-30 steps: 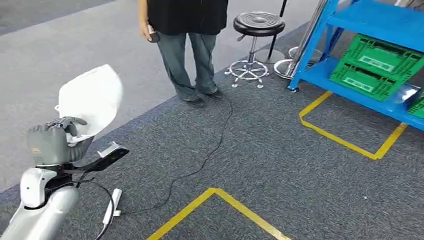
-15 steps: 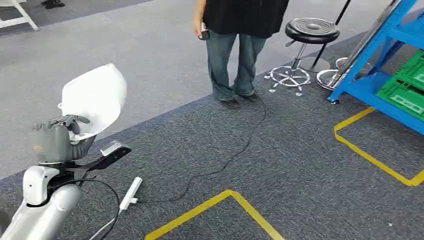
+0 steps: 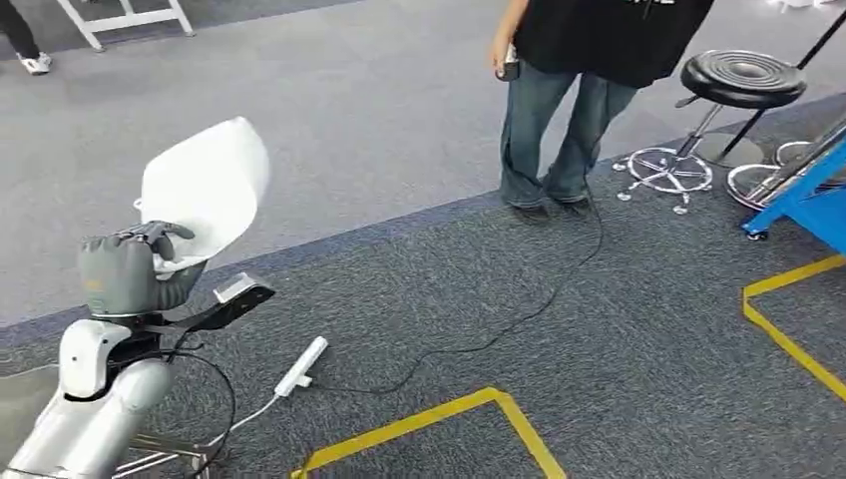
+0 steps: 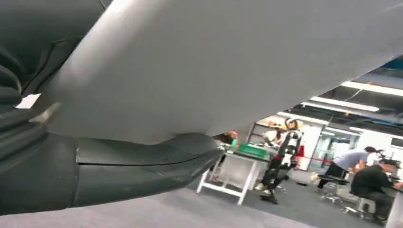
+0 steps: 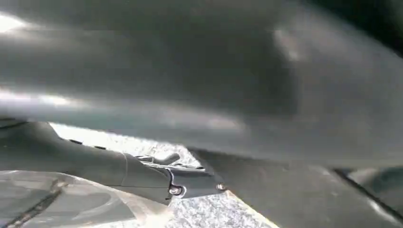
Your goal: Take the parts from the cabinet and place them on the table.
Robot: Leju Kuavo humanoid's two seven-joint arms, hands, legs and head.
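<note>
White shell part [image 3: 205,190] sits at the left of my head view, gripped by my left hand [image 3: 128,271], whose dark fingers [image 3: 160,232] curl over its lower rim. It stands raised above the floor with its curved top edge up near the pale carpet. From the left wrist camera the same part [image 4: 228,61] is a broad grey surface lying across the thumb [image 4: 142,164]. My right hand: the right wrist camera gives me blurred grey shapes close to the lens, and I cannot tell whether it is clenched or released.

Room to move is widest ahead and to the upper left, where the light grey carpet [image 3: 329,110] runs out to a white frame [image 3: 125,18] at the top edge. Dark carpet [image 3: 599,339] covers the lower right. A person [image 3: 589,90] stands at upper centre-right, feet on the seam between the two carpets, with a black stool [image 3: 738,85] just beside them to the right. A black cable [image 3: 519,314] trails from their feet down to a white power strip [image 3: 301,366] near my arm. Yellow floor tape [image 3: 439,419] makes a corner at bottom centre, and another line [image 3: 783,329] runs along the right edge below a blue rack foot [image 3: 798,200].
</note>
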